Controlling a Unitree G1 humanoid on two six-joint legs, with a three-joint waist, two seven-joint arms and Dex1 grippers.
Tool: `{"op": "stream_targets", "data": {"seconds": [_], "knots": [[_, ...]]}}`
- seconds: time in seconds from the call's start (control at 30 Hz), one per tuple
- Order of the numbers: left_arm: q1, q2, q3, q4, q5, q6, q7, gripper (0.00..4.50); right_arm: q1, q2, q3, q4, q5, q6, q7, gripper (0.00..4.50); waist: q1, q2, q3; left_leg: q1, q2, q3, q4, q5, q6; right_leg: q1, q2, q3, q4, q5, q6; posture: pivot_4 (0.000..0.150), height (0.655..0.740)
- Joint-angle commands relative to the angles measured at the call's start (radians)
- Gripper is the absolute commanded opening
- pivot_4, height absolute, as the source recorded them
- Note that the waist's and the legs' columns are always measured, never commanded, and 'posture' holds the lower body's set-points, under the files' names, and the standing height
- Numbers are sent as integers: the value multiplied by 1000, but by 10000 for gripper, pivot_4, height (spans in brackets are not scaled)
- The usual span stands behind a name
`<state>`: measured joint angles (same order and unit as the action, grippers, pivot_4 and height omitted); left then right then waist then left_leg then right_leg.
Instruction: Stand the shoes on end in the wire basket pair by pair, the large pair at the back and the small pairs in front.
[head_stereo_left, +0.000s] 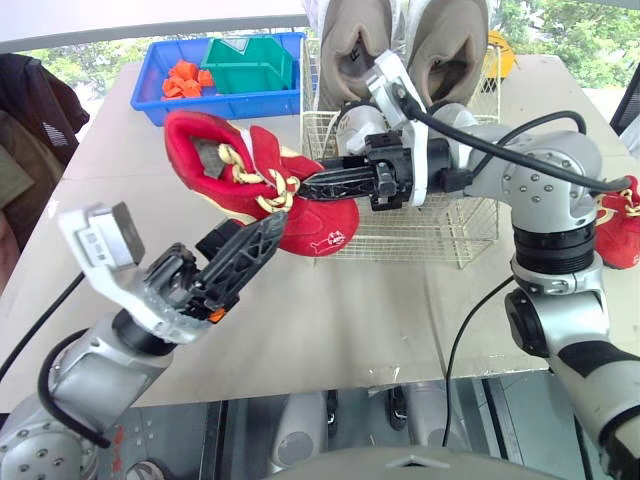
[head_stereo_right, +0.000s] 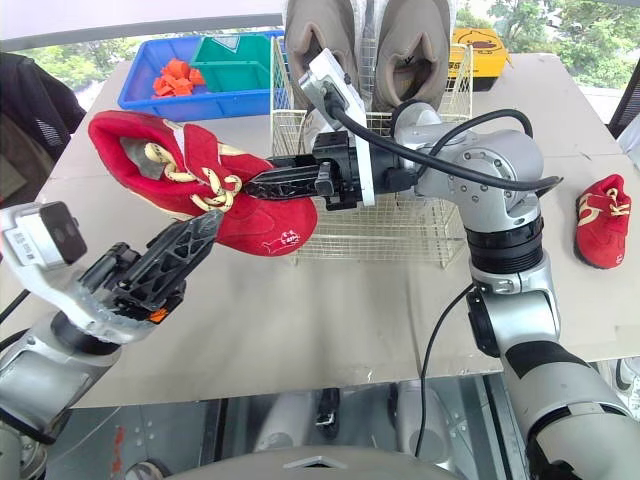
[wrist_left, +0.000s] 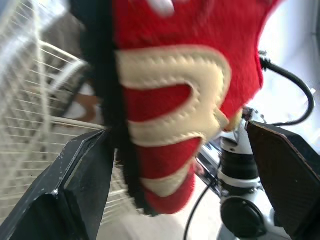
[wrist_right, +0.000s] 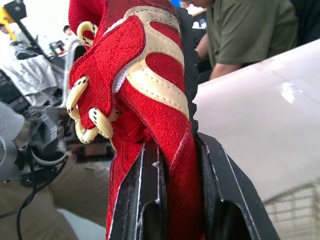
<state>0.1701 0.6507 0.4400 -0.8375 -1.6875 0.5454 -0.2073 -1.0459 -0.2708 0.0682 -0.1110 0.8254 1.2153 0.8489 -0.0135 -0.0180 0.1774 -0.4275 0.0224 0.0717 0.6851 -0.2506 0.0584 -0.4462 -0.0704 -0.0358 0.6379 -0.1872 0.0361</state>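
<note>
My left gripper is open, just in front of the wire basket, with its fingers spread by the sole of the red shoe. My right gripper pinches that shoe by the toe and holds it up at the basket's front left. I think I am on a small pair now. Next I must tip the shoe on end and lift it over the front wires. The big grey shoes stand at the basket's back. The other red shoe lies right of the basket. A blue tray sits behind its left.
</note>
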Motion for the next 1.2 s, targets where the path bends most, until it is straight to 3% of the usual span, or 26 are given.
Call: {"op": "stream_targets", "data": {"seconds": [0.03, 0.17, 0.27, 0.43, 0.5, 0.77, 0.93, 1.2], "knots": [[-46, 25, 6, 26, -28, -26, -6, 36696, 11, 3, -35, -53, 33, -9, -30, 784, 1, 0, 0, 0, 0, 0, 0, 0, 0, 0, 1, 0, 0, 0, 1, 1500, 7400], [-80, 50, 26, 79, -33, -19, -34, 18962, 43, -16, -68, -67, 70, -3, -37, 775, 1, 0, 0, -1, 0, 0, 0, 0, 0, 0, 1, 0, -1, 2, 4, 1500, 7400], [-125, 82, 46, 126, -64, -5, -56, 7393, 82, -30, -104, -102, 87, -46, -45, 14231, 3, 0, 0, -1, 0, 0, 0, 0, 0, 0, 1, 0, -1, 2, 4, 1500, 7400], [-257, 173, 42, 238, -34, 48, -146, 6475, 239, -66, -175, -283, 74, -254, -22, 39585, 9, -1, 0, -2, 0, -1, 0, 0, 0, 0, 1, -1, -2, 2, 4, 1500, 7400], [-335, 216, 22, 285, 28, 70, -216, 6474, 325, -77, -229, -372, 91, -341, -13, 45000, 12, -1, 0, -2, 0, -1, 0, 0, 0, 0, 1, -2, -3, 2, 5, 1500, 7400], [-599, 299, -190, 426, 499, -4, -629, 6468, 737, -224, -323, -657, -45, -580, -31, 45000, 14, -1, 0, -2, -1, 2, -1, 0, 0, 0, 3, -1, -6, 2, 5, 1500, 7400], [-771, 225, -365, 598, 848, -202, -814, 6468, 978, -308, -424, -768, -59, -637, -54, 45000, 28, -1, 0, -2, -1, 5, -1, 0, -1, 2, 5, -1, -8, 2, 5, 1500, 7400], [-808, 90, -436, 686, 1027, -306, -895, 6468, 1172, -389, -530, -776, -58, -720, -23, 45000, 29, -1, -1, -2, 1, 1, -1, 0, 0, 3, 6, 1, -11, 2, 5, 1500, 7400]]}}
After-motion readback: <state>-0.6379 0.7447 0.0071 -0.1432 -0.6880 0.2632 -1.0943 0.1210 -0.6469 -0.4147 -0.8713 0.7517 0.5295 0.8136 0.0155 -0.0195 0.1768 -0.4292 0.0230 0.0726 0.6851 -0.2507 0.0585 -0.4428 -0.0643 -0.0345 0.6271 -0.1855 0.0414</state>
